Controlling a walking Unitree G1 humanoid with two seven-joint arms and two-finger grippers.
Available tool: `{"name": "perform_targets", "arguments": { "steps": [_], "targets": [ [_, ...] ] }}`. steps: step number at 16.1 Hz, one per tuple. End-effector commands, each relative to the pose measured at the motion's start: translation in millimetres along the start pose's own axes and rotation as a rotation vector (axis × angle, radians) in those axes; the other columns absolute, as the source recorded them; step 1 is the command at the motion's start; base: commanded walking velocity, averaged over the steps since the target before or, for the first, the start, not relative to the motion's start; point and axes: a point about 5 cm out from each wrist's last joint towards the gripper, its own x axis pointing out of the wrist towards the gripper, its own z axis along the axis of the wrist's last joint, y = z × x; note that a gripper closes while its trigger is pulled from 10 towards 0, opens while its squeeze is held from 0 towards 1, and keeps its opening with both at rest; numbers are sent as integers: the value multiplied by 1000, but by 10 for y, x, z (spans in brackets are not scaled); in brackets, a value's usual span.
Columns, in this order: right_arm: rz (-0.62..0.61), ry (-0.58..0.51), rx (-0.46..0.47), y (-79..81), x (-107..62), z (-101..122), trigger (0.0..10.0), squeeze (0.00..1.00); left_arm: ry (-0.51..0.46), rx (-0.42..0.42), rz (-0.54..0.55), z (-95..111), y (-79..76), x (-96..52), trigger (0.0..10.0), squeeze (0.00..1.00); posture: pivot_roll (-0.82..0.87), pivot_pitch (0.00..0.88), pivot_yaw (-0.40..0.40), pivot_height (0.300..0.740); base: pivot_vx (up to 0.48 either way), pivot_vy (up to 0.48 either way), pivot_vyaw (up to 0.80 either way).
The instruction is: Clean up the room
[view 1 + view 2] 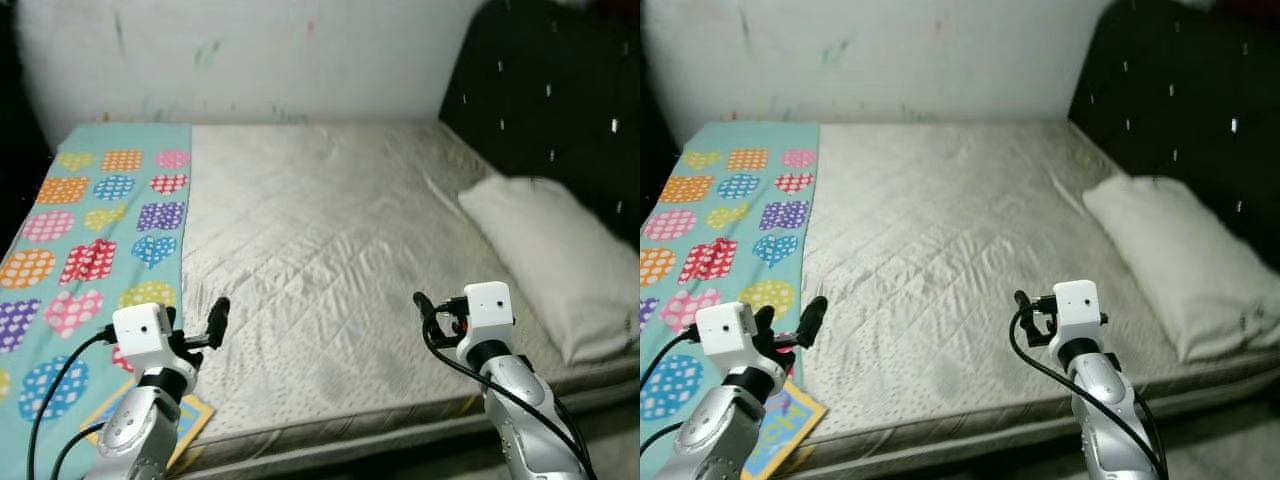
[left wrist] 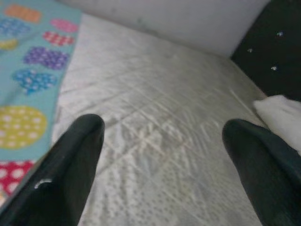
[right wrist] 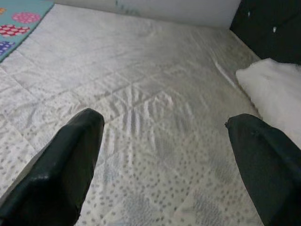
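A bare quilted mattress (image 1: 320,230) spreads out in front of me. Along its left side lies a teal blanket (image 1: 95,230) printed with colourful dotted hearts and circles. At the right, a white pillow (image 1: 550,255) rests beside the black headboard (image 1: 550,90). My left gripper (image 1: 205,335) hovers over the near edge of the bed by the blanket's border, its fingers (image 2: 77,146) spread open and empty. Over the near right part of the mattress, my right gripper (image 1: 432,312) is likewise open, with nothing between its fingers (image 3: 80,136).
A flat item with a yellow border and blue face (image 1: 780,425), perhaps a book, lies at the bed's near left corner under my left arm. A marked white wall (image 1: 250,60) runs behind the bed. The bed's front edge (image 1: 350,440) is just below my arms.
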Motion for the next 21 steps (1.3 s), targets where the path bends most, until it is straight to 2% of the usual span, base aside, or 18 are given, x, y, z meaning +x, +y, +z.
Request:
{"name": "perform_targets", "arguments": {
  "steps": [1,20,21],
  "targets": [
    [3,-1,8,0,12,16,10000,0,-5,14,-8,19,-10,-4,10000,0,-94,0,-46,740,0,480,0],
    [38,2,-27,43,2,-4,10000,0,0,26,-2,6,-5,-7,10000,0,-94,0,-49,740,0,480,66],
    [40,2,-28,46,1,-3,10000,0,-3,32,-1,10,-2,-5,10000,0,-95,0,-48,740,0,0,0]
  ]
}}
